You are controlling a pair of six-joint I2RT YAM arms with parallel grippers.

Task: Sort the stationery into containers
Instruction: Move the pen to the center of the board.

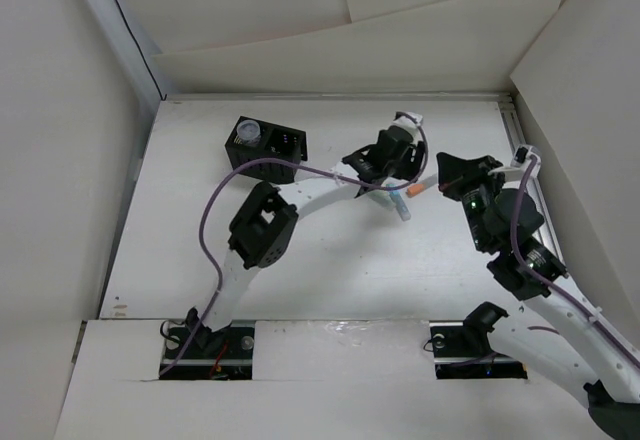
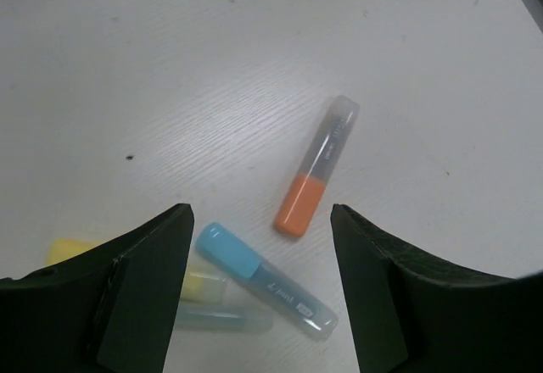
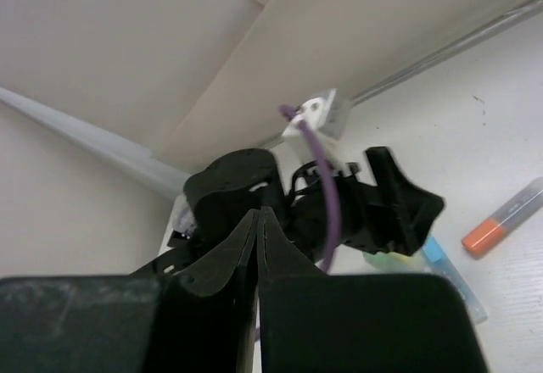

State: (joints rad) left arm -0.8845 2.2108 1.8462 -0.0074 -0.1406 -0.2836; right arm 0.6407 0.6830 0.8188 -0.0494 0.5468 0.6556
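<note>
My left gripper [image 2: 259,220] is open and hovers above a cluster of sticks on the table. A light blue stick [image 2: 263,280] lies between its fingers below, an orange stick [image 2: 316,167] just beyond. A yellow stick [image 2: 204,284] and a pale one [image 2: 225,318] lie partly under the left finger. In the top view the left gripper [image 1: 383,182] covers most of the sticks; the orange stick [image 1: 418,190] shows. The black organizer [image 1: 268,150] stands at the back left with the clear jar [image 1: 248,132] in it. My right gripper [image 3: 259,220] is shut and empty, raised to the right of the cluster [image 1: 447,167].
White walls enclose the table on the left, back and right. A purple cable [image 1: 215,210] runs along the left arm. The right wrist view shows the left arm's gripper [image 3: 356,212] close ahead, with the orange stick [image 3: 501,218] on the table.
</note>
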